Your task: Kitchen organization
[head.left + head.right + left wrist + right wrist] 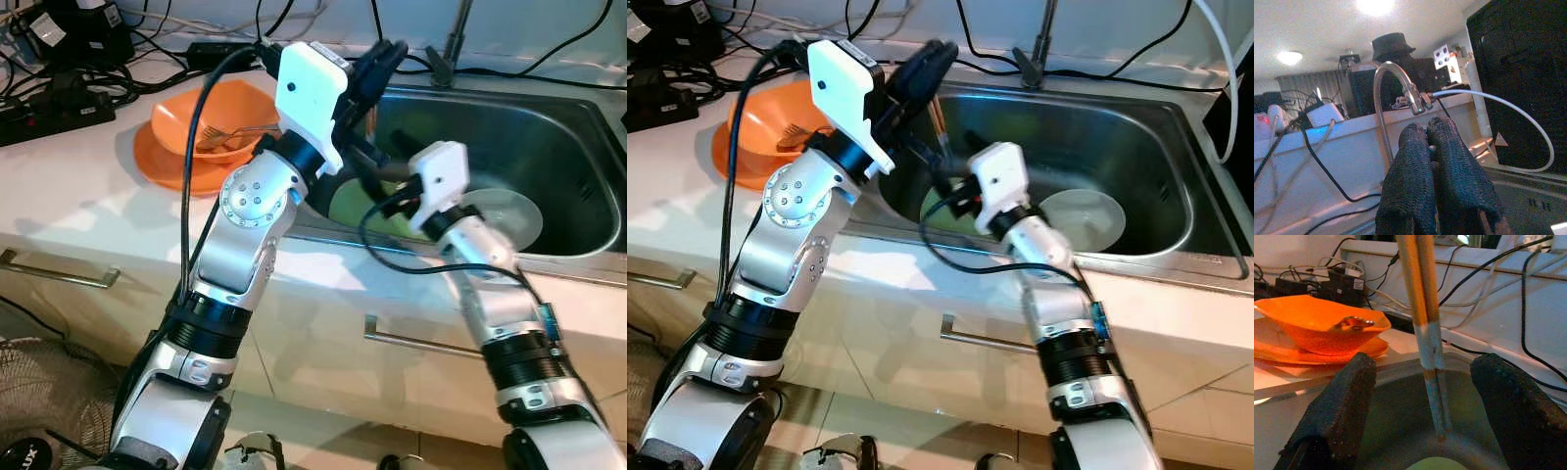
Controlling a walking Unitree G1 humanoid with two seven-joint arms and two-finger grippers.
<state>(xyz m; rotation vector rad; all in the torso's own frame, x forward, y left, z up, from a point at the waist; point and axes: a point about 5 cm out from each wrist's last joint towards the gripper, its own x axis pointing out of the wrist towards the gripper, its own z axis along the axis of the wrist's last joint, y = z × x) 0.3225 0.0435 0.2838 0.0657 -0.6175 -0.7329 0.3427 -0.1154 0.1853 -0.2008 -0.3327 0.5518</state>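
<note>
1. Over the sink (pixel 1156 137), near its left wall, you have a pair of chopsticks (pixel 1425 318): orange-wood shafts with pale blue lower ends, tips down, well above the sink floor.
2. Your left gripper (pixel 926 61) holds them from above; its fingers (pixel 1415 181) are pressed together, jaws closed on the upper ends of the chopsticks, which stick out below it in the right eye view.
3. Your right gripper (pixel 1427 411) sits low at the sink's front left, jaws spread wide, nothing held; the chopsticks stand between its two fingers (pixel 1337 406) without touching either.
4. A pale green plate (pixel 358 201) lies on the sink floor below both grippers, partly hidden by the arms.
5. A clear round dish (pixel 1083 217) lies on the sink floor just right of the green plate.
6. A curved metal tap (pixel 1393 83) rises at the back of the sink, with a white hose (pixel 1518 105) looping from it.
7. On the bench (pixel 69 186) left of the sink you see an orange bowl (pixel 211 113) stacked on an orange plate (pixel 162 162), with a fork (pixel 230 135) resting in the bowl.
8. Black cables and a power strip (pixel 54 122) lie along the back of the bench.
9. Below the bench, white cabinet fronts carry metal bar handles (pixel 59 271).
</note>
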